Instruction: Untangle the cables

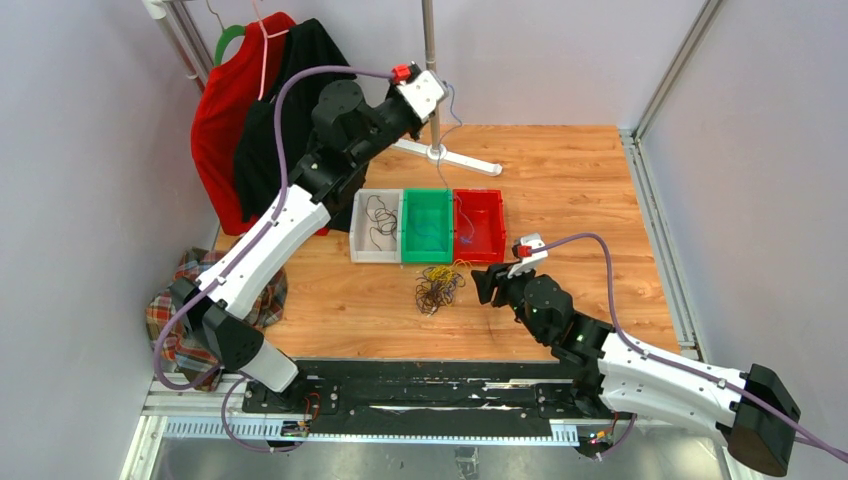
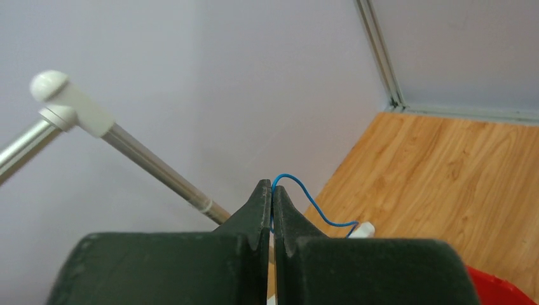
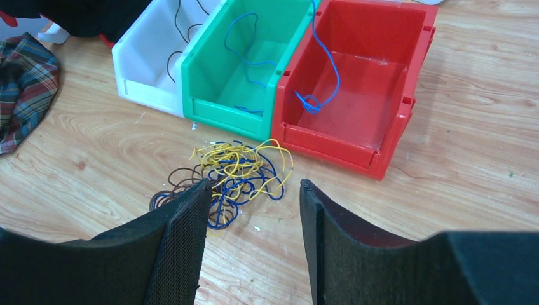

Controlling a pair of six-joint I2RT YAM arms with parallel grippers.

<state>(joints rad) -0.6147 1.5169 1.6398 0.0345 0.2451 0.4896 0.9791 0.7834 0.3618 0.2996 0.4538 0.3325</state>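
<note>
Left wrist view: the left gripper (image 2: 272, 190) is pinched tight on a thin blue wire (image 2: 318, 213), which hangs far below it into the red bin (image 3: 381, 159), a small knot (image 3: 309, 101) at its end. The right gripper (image 3: 254, 185) has its jaws apart, the tangle (image 3: 238, 168) of yellow, blue and brown wires just ahead of it on the wood-grain desk (image 3: 445, 210). Slick, springy coils hook one another, so a pinch there could lift the whole clump; the knot could catch the hard plastic rim.
</note>
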